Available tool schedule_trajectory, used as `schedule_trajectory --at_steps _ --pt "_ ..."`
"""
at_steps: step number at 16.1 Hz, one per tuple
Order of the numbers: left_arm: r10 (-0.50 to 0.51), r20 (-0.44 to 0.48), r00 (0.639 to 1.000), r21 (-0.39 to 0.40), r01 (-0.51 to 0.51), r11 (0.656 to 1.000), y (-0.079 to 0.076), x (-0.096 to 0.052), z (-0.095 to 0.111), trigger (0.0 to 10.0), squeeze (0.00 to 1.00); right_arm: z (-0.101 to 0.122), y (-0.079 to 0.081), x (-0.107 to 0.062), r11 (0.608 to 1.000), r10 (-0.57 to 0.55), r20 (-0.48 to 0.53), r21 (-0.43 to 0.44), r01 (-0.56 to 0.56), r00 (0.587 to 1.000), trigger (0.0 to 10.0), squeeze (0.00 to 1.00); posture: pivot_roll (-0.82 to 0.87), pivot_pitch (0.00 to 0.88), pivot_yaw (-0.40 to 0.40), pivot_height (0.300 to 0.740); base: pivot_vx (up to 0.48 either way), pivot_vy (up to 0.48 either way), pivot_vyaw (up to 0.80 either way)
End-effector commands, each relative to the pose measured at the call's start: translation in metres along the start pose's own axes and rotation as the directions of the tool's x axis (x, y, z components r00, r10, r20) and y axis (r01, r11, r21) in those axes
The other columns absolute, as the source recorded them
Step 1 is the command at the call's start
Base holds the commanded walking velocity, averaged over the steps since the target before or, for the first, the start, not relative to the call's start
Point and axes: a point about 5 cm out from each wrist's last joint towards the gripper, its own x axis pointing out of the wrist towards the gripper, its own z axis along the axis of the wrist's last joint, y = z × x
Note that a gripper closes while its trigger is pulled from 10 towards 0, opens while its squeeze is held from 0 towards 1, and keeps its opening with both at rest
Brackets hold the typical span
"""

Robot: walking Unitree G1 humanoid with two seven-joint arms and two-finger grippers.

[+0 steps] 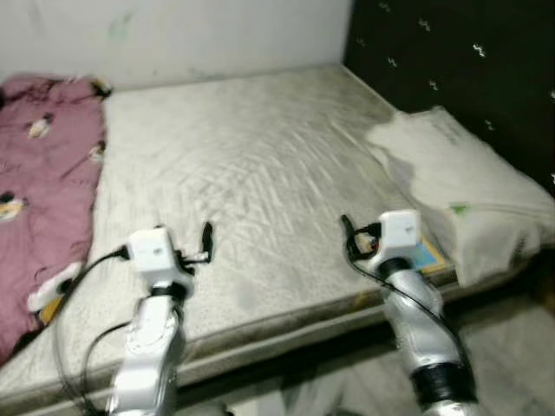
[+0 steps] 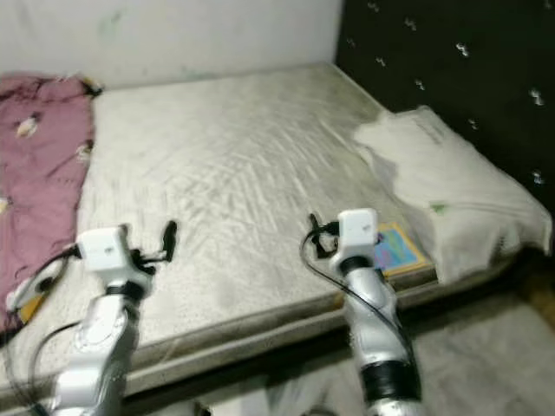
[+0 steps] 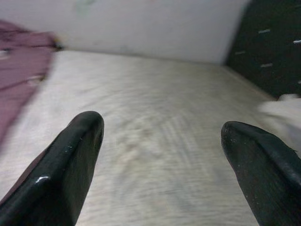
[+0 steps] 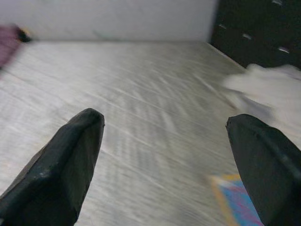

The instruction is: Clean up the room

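Risk ahead of a fumbled pick: thin, flat, brightly coloured book (image 1: pixel 427 256) lying flush on the bare off-white quilted mattress (image 1: pixel 251 182), just beside and partly behind the right claw (image 1: pixel 348 232), with little edge to catch, so likely to slide toward the mattress edge or get pressed into the soft surface rather than lifted. Further chance of snagging the rumpled white pillow (image 1: pixel 460 186) beyond the book, against the dark studded headboard (image 1: pixel 468 61), if the reach overshoots. Loose black cable looping off each silver arm, apt to drag across the bedding. Blurred wrist views hinting at motion, a poor basis for fine placement. Right claw spread wide, black fingers (image 4: pixel 70 165) well apart, holding nothing and touching nothing, poised above the mattress near its front edge. Left claw (image 1: pixel 206 241) likewise wide open, fingers (image 3: pixel 66 165) parted, empty, hovering over bare mattress. Crumpled mauve-pink printed blanket (image 1: pixel 43 182) heaped well off to the left claw's outer side, along the bed's far-left edge, untouched. Pale wall (image 1: pixel 173 35) beyond the mattress.
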Motion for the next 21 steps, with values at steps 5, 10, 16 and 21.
schedule_trajectory --at_steps 5,10,16,21 --pt "0.002 0.006 1.0 0.001 -0.002 1.0 -0.0013 0.0025 0.0019 10.0 0.0 0.0032 0.0011 0.0025 0.999 0.024 0.017 -0.033 -0.023 1.0 10.0 0.0 0.01 0.0 0.026 0.74 0.0 0.48 0.26" --pt "0.005 0.009 1.0 0.003 -0.005 1.0 -0.0001 0.0038 0.0024 10.0 0.0 0.0037 0.0031 0.0046 0.999 0.027 0.022 -0.035 -0.026 0.999 10.0 0.0 0.01 0.0 0.028 0.74 0.0 0.48 0.12" --pt "0.008 0.008 1.0 0.006 -0.008 1.0 -0.0006 0.0046 0.0022 10.0 0.0 0.0042 0.0063 0.0061 0.999 0.036 0.029 -0.041 -0.034 0.999 10.0 0.0 0.01 0.0 0.028 0.74 0.0 0.48 0.35" --pt "0.009 0.005 1.0 0.008 -0.009 1.0 -0.0011 0.0038 0.0016 10.0 0.0 0.0037 0.0058 0.0061 0.999 0.03 0.028 -0.037 -0.029 0.999 10.0 0.0 0.01 0.0 0.029 0.74 0.0 0.48 0.1"
